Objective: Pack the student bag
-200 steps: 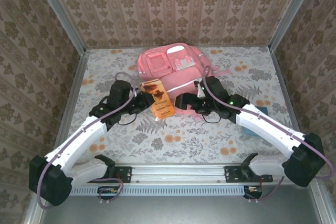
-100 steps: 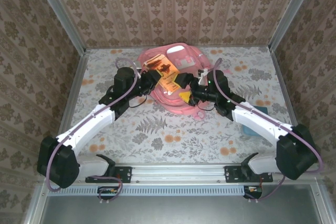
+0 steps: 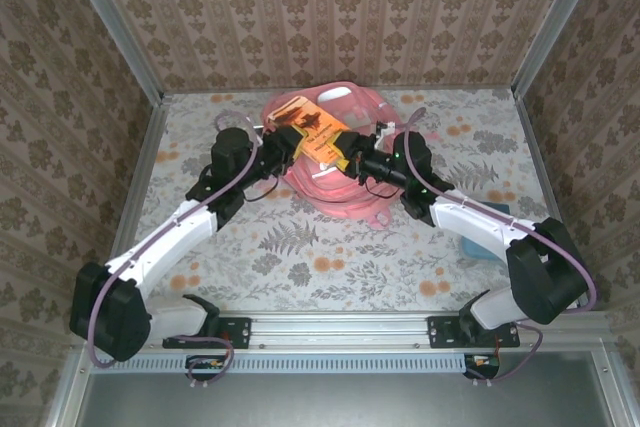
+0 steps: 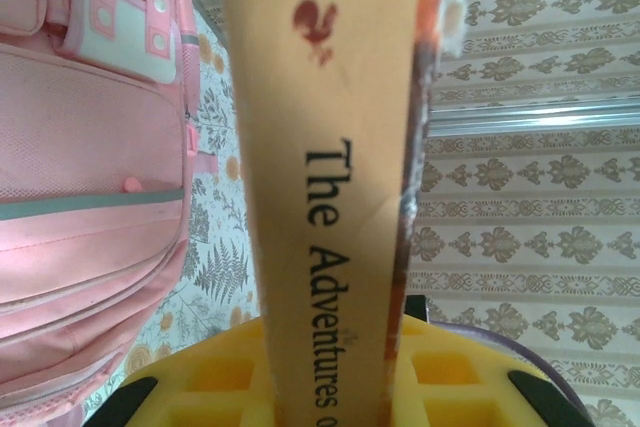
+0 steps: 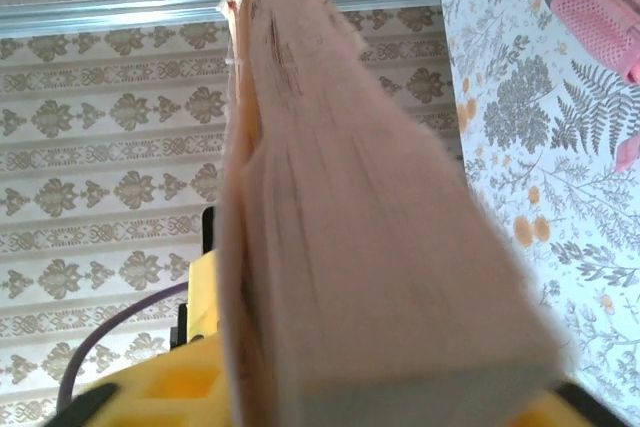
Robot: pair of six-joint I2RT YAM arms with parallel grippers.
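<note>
Left gripper (image 3: 283, 147) clamps the book (image 3: 318, 137) by its spine; right gripper (image 3: 351, 161) pinches its page edge. We judge both steady it over the bag (image 3: 335, 195) at the table's (image 3: 300, 257) far edge.

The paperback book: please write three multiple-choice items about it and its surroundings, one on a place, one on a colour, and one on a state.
1. Where is the paperback book?
A) held over the student bag
B) lying on the table
C) zipped inside a pocket

2. What colour is the student bag?
A) teal
B) salmon pink
C) black

3. The left gripper is:
A) open and empty
B) shut on the paperback book
C) shut on a strap

Key: 1 A, the top view shows it lifted over the bag; 2 B, pink fabric throughout; 3 B, the spine sits between its yellow fingers.
</note>
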